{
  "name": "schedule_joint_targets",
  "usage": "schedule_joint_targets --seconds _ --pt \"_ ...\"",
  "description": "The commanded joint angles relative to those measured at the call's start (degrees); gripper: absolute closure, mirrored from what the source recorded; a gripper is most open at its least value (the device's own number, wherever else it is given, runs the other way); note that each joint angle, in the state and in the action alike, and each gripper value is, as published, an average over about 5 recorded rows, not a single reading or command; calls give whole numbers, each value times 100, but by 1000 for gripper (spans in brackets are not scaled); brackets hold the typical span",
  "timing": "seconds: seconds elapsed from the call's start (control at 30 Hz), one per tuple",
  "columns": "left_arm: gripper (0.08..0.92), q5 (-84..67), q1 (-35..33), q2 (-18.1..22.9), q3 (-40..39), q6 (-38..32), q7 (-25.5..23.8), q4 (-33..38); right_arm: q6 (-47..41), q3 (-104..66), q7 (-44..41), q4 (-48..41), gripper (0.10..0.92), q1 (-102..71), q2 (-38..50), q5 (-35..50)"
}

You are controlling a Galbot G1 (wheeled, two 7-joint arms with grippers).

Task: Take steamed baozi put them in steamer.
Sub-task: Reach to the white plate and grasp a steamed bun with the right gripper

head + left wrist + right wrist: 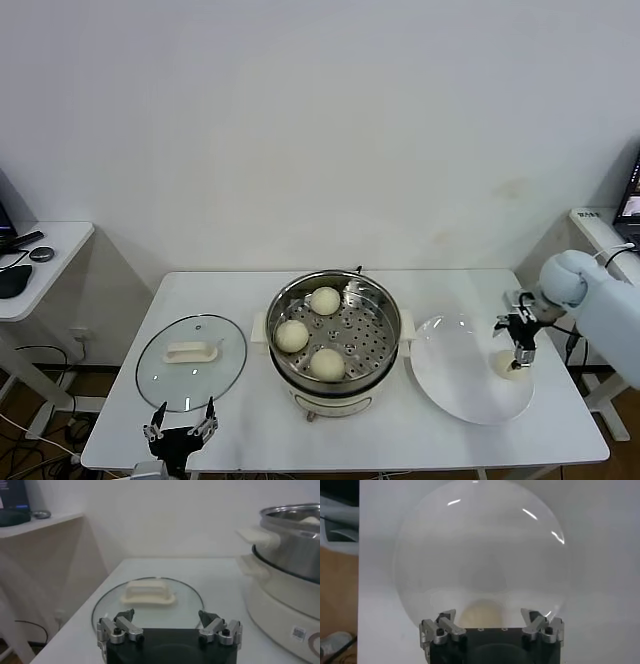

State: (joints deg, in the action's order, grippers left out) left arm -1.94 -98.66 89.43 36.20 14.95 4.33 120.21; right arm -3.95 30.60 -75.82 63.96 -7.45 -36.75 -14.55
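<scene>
Right gripper point(517, 352): you've got it out over the far right edge of the white plate point(455, 385), pointing down at the last bun, jaws spread wide, nothing held.
Last baozi point(507, 364): it sits on the plate's right rim, right under your right gripper; in the right wrist view it shows as a pale lump point(481, 615) between the open fingers point(444, 622), and you can't tell whether they touch it.
Steamer point(378, 362): centre of the table point(250, 440), lid off, perforated tray showing.
Baozi in the steamer: three are in there now, one at the back point(324, 300), one on the left point(291, 336), one at the front point(326, 364), all apart from each other.
Left gripper point(181, 428): hovering above the table's front left edge, jaws wide apart and empty; the left wrist view shows its fingers point(119, 628) just short of the lid.
Glass lid point(190, 362): lying flat on the table left of the steamer, cream handle point(191, 351) up, well clear of the pot.
Plate: just right of the steamer, close to its side handle point(406, 327).
</scene>
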Motion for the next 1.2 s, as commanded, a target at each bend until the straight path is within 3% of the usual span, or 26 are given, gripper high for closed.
schedule_joint_targets --seconds 0.03,1.2 --pt "177 -2 0 -4 1 -3 -10 -35 117 -121 44 -338 203 -204 -319 -550" --pt "177 -4 14 3 -16 -35 0 -93 111 -378 85 -565 203 -459 -345 -935"
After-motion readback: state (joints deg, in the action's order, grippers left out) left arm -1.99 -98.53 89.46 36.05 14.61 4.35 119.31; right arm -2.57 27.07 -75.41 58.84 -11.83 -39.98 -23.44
